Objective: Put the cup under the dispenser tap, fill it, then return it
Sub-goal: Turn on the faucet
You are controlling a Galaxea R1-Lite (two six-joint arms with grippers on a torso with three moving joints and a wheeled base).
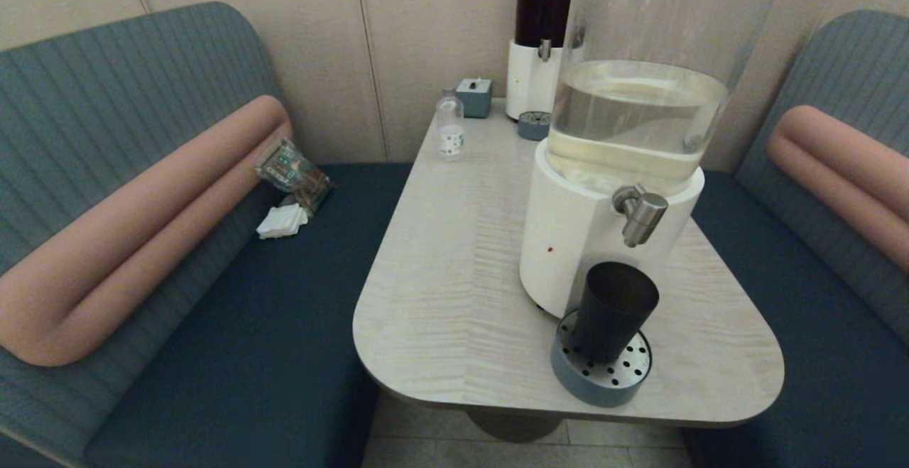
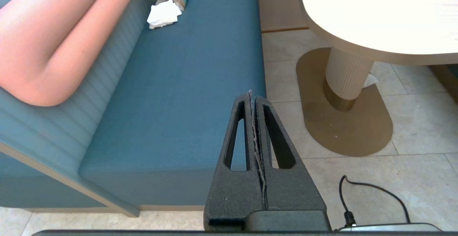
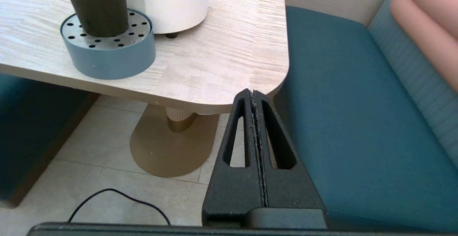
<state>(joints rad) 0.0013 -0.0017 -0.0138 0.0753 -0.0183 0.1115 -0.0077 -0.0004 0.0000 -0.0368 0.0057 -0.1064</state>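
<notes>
The dark tapered cup (image 1: pixel 612 309) stands upright on the round blue drip tray (image 1: pixel 601 388), just below the brushed-steel dispenser tap (image 1: pixel 640 214) of the big white-based dispenser (image 1: pixel 568 241) with pale liquid. The right wrist view shows the cup (image 3: pixel 96 5) on the same drip tray (image 3: pixel 107 58). Neither arm appears in the head view. My left gripper (image 2: pixel 252 96) hangs shut and empty below table height, over the floor beside the left bench. My right gripper (image 3: pixel 253 93) is shut and empty too, low by the table's near right corner.
A second dispenser (image 1: pixel 540 42) with dark liquid, a small clear bottle (image 1: pixel 449 127) and a small teal box (image 1: pixel 474 96) stand at the table's far end. A snack bag (image 1: pixel 292 170) and napkins (image 1: pixel 282 221) lie on the left bench. Benches flank the table (image 1: pixel 454 276); cables lie on the floor.
</notes>
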